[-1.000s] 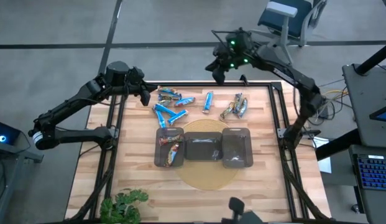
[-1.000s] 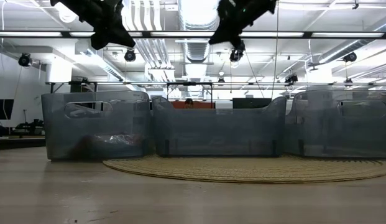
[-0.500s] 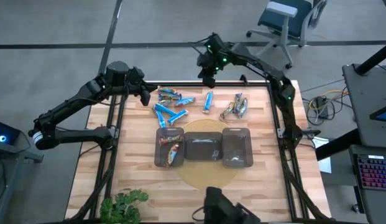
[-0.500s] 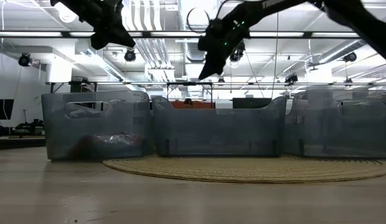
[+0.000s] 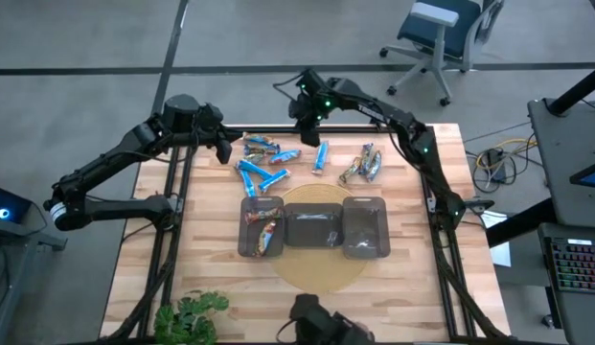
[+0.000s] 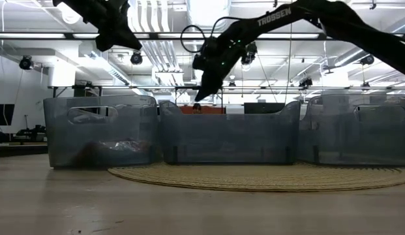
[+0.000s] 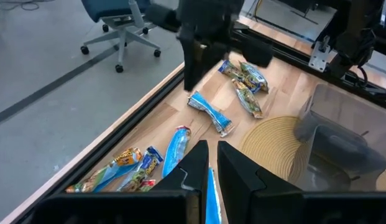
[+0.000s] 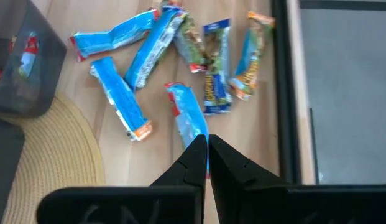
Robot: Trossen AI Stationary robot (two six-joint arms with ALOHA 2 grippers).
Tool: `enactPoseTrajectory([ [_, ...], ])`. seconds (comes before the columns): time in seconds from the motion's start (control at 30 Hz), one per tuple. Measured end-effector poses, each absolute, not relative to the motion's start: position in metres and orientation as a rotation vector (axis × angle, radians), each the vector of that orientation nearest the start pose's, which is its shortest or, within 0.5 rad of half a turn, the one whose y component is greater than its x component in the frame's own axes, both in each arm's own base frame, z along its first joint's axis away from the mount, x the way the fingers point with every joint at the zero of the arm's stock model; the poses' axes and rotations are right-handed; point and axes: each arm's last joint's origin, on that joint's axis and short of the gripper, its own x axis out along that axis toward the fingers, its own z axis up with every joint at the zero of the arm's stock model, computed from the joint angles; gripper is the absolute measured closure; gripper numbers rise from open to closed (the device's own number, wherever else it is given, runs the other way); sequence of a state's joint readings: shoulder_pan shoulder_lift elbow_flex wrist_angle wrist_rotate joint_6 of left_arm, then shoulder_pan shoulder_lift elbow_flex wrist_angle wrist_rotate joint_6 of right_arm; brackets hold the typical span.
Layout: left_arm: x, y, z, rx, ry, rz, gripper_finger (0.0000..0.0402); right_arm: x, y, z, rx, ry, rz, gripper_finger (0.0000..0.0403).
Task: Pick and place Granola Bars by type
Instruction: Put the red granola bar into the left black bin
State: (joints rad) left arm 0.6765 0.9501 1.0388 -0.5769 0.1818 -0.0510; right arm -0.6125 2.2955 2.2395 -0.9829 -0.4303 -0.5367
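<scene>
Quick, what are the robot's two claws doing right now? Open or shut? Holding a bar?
Left gripper: shut, empty, at the table's back left corner.
Right gripper: shut, empty, above the blue bars.

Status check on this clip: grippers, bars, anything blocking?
Left gripper shut, empty, raised by the table's far-left corner. Right gripper shut, empty, above the far edge. Granola bars mostly loose; some in the left tray. Nothing blocking.

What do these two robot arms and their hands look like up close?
Both arms are dark, slim and jointed. The right arm carries white "TROSSEN" lettering, a looping black cable and small green lights near its wrist. Each hand, like the left hand, ends in two dark, flat, tapering fingers.
</scene>
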Motion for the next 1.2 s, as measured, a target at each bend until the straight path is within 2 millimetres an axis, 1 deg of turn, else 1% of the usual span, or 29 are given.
enactPoseTrajectory([
  [0.13,0.152,0.115,0.349,-0.260,0.452,0.497,0.0383,0.417,-0.266,0.253,0.009,0.927,0.111,0.0391],
  [0.3,0.153,0.116,0.340,-0.280,0.478,0.498,0.0383,0.424,-0.261,0.246,0.001,0.938,0.126,0.0366],
  [0.43,0.153,0.116,0.336,-0.286,0.488,0.497,0.0383,0.426,-0.261,0.240,0.007,0.949,0.129,0.0332],
  [0.63,0.153,0.116,0.334,-0.296,0.489,0.500,0.0383,0.424,-0.262,0.232,0.052,0.979,0.119,0.0270],
  [0.83,0.152,0.116,0.335,-0.297,0.487,0.500,0.0383,0.424,-0.263,0.232,0.061,0.961,0.140,0.0222],
  [0.97,0.152,0.116,0.335,-0.307,0.484,0.503,0.0383,0.421,-0.267,0.227,0.068,0.966,0.137,0.0211],
  [1.2,0.152,0.115,0.335,-0.308,0.483,0.503,0.0383,0.416,-0.269,0.208,0.031,1.000,0.178,0.0210],
])
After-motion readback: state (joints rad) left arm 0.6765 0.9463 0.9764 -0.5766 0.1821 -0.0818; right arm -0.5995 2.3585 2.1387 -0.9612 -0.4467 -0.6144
